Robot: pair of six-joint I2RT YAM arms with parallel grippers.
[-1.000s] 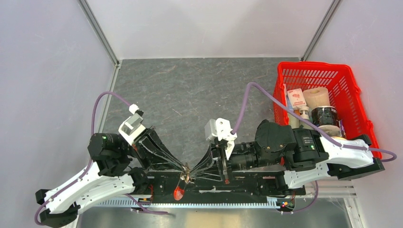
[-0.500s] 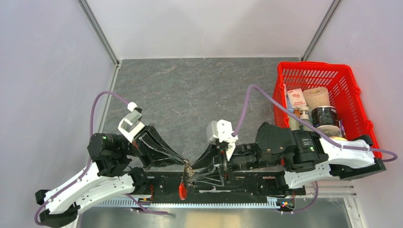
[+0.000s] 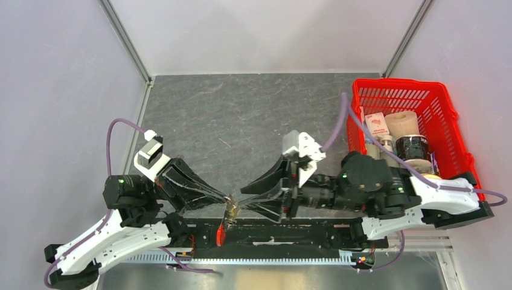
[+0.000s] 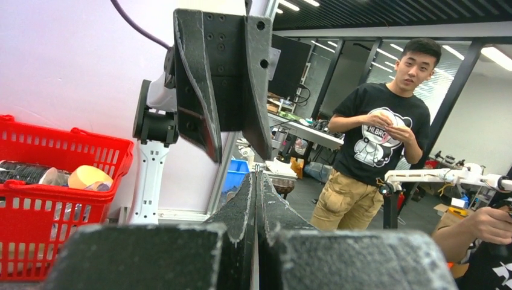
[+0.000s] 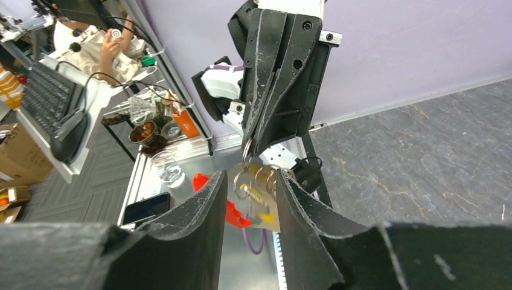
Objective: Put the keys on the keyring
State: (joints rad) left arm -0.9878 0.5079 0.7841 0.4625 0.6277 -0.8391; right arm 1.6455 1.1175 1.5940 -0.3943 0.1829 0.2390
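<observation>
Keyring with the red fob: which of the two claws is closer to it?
Left. The left gripper is shut on the keyring, which hangs from it. The right gripper stands open just beside it, gripping nothing.

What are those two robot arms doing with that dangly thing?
The left gripper is pinched shut on the keyring, holding it up in the air. Keys and a red fob dangle under it. The right gripper faces it with its jaws open and holds nothing.
</observation>
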